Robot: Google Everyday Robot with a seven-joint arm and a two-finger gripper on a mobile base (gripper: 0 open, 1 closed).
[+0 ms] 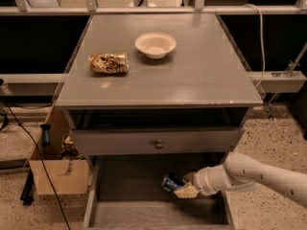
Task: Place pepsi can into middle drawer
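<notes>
One pepsi can [171, 181] is clamped, tilted, between my fingers [186, 191], low inside the open middle drawer [124, 214] and right of its centre. I cannot tell whether the can touches the floor. My arm [261, 175] reaches in from the right, over the drawer's side wall. A drawer front [120, 143] with a round knob [158, 144] sits just above. Up on the bench [201, 80], a patterned can [109, 63] lies on its side near a pale bowl [155, 44].
</notes>
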